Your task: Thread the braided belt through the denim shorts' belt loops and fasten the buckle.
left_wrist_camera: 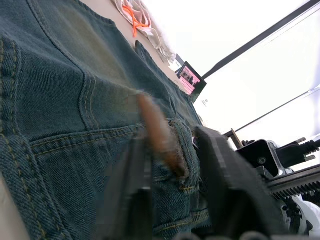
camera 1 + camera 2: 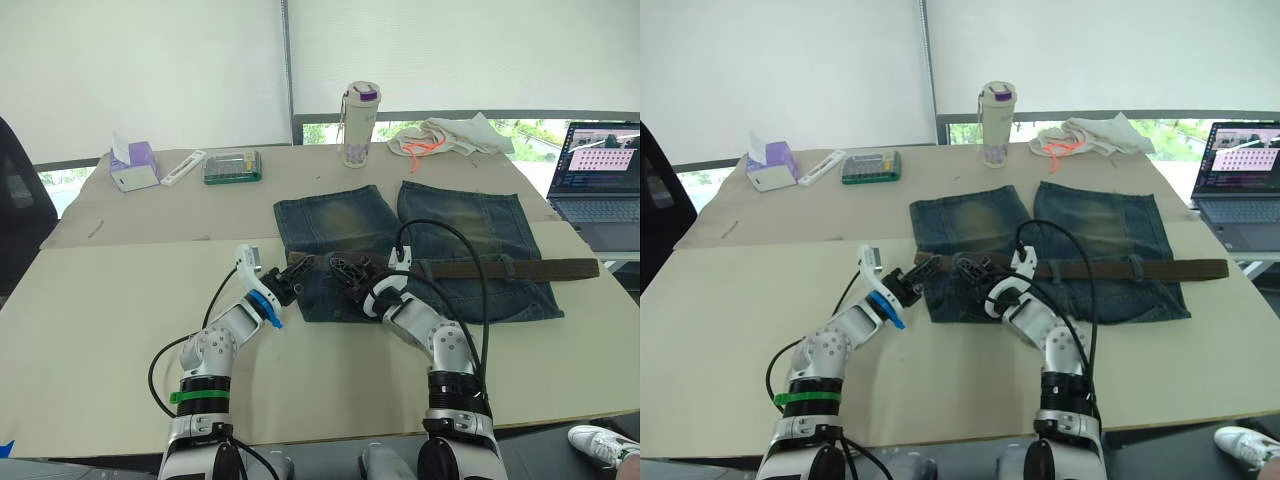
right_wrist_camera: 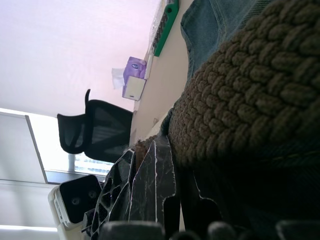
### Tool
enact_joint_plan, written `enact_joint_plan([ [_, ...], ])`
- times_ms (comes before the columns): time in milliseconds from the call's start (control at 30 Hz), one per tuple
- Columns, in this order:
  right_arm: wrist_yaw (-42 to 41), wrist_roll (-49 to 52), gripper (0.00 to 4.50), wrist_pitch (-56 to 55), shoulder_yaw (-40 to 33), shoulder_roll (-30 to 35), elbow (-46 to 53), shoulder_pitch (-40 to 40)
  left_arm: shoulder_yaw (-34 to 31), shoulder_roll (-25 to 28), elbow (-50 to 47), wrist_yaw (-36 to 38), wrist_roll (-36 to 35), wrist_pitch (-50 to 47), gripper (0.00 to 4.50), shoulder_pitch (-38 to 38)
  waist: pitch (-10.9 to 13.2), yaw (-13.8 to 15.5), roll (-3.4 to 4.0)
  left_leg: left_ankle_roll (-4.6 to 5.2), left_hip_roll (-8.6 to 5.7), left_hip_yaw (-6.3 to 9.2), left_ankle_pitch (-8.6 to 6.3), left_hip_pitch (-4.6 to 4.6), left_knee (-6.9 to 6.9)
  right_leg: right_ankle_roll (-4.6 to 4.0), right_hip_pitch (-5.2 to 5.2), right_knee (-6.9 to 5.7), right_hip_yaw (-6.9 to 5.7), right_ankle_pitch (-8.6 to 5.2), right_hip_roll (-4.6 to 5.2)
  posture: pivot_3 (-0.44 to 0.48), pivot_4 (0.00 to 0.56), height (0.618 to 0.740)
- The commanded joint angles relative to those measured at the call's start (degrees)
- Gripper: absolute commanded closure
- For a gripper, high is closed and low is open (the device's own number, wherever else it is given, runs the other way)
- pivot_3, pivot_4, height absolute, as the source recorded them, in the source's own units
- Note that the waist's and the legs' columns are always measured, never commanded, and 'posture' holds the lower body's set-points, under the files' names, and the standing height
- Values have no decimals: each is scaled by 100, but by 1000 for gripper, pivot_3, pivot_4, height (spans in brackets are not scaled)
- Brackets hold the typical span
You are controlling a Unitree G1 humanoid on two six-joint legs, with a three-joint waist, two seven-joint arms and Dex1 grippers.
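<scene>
Braided belt (image 2: pixel 1110 268) across denim shorts (image 2: pixel 1080 240) waistband — through loops.

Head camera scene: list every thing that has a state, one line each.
Denim shorts: flat on the table, waistband nearest the robot.
Braided belt: lying along the waistband, unfastened.
Laptop: open, screen on.
Bottle: upright, capped.

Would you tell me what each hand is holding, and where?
The left hand is closing around the belt's tip. The right hand grips the belt.
</scene>
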State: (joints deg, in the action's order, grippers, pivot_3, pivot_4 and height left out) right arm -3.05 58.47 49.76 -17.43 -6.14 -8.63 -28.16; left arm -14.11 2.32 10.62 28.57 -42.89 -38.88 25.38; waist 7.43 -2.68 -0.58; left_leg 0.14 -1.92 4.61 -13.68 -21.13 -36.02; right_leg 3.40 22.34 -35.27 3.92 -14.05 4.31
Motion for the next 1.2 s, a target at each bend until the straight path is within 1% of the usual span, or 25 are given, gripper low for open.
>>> enact_joint_plan([
  [33,-177,11,3120,-89,118,-87,273,32,-11,2,-157,4,-36,127,4500,89,0,9,0,0,0,0,0,0,0,0,0,0,0,0,0,0,150,740],
  [133,-259,84,2030,85,176,41,536,167,7,32,-112,-15,32,177,4500,105,0,16,0,0,-2,0,0,-1,0,0,-1,3,0,0,2,0,150,740],
  [167,-416,69,1692,193,276,224,770,262,-1,65,-75,-33,77,224,4500,125,0,21,0,0,-2,1,0,-2,0,0,-1,5,0,0,2,0,150,740],
  [200,-614,44,1311,292,385,441,1028,368,-14,100,-38,-50,122,277,4500,145,0,28,0,0,-3,1,0,-3,0,0,-2,7,0,0,3,0,150,740],
  [233,-817,0,1032,371,493,686,1283,479,-27,148,2,-58,174,336,4500,164,1,28,0,0,-5,1,0,-5,-1,0,-2,8,0,0,5,0,150,740],
  [300,-1344,-203,314,336,702,1317,1830,713,-37,304,97,-81,343,468,4500,200,2,52,1,0,-8,1,0,-7,-4,1,-4,13,-2,-1,7,0,150,740],
  [333,-1692,-283,22,243,695,1742,2066,828,86,505,132,-29,601,577,4500,188,3,42,-1,0,-12,1,0,-8,-6,2,-5,14,-3,-1,8,0,150,740],
  [367,-1931,-326,22,158,689,2031,2204,905,185,648,160,13,779,660,4500,177,3,39,-1,0,-11,-2,0,-7,-7,4,-7,18,-3,-2,7,0,150,740],
  [400,-2224,-444,22,-28,545,2443,2257,974,356,893,194,56,1088,792,4500,151,4,25,-3,0,-11,-5,0,-7,-6,5,-9,18,-4,-3,6,0,150,740],
  [433,-2427,-533,22,-166,446,2722,2279,1021,472,1060,223,85,1294,888,4500,136,4,21,-3,0,-9,-8,0,-4,-4,5,-9,18,-5,-3,3,0,150,740],
  [500,-2964,-1345,22,-728,301,3824,1756,1198,497,1451,308,154,1568,1065,4500,145,7,29,-7,0,-8,-16,0,-2,0,5,-10,19,-6,-3,0,0,150,740],
  [533,-3171,-1697,22,-979,324,4212,1469,1273,487,1565,350,186,1634,1128,4500,156,8,40,-8,0,-9,-24,0,-4,0,6,-10,20,-7,-4,1,0,150,740],
  [633,-3437,-2316,22,-1587,287,4814,628,1278,502,1828,440,243,1826,1283,4500,157,22,64,-33,0,-9,-36,0,-3,-1,6,-13,25,-9,-4,3,0,150,740],
  [733,-3460,-2818,22,-2061,151,5117,-157,1111,417,2060,704,191,2046,1534,4500,198,23,50,-35,0,-3,-39,0,-1,0,3,-14,23,-6,-3,1,0,150,740],
  [833,-3688,-3287,22,-2520,198,5464,-815,1006,175,2316,1314,-290,2397,1894,4500,376,26,58,-34,0,-4,-39,0,-1,-1,2,-12,19,-5,-2,3,0,150,740],
  [933,-3796,-3439,22,-2733,134,5559,-1171,813,57,2523,1836,-884,2765,2193,4500,526,29,54,-40,0,-2,-35,0,-1,0,2,-11,20,-4,-1,2,0,150,740],
  [1067,-3918,-3624,22,-2887,115,5675,-1610,503,4,2833,2491,-1449,3246,2759,4500,673,29,62,-41,0,-4,-21,0,3,-1,1,-15,19,-3,0,7,0,150,740],
  [1200,-4011,-3931,22,-2841,354,5733,-2057,183,-39,2934,2808,-1731,3410,3058,4500,809,29,108,-40,0,-5,-13,0,2,-1,0,-13,19,-2,1,11,0,150,740],
])
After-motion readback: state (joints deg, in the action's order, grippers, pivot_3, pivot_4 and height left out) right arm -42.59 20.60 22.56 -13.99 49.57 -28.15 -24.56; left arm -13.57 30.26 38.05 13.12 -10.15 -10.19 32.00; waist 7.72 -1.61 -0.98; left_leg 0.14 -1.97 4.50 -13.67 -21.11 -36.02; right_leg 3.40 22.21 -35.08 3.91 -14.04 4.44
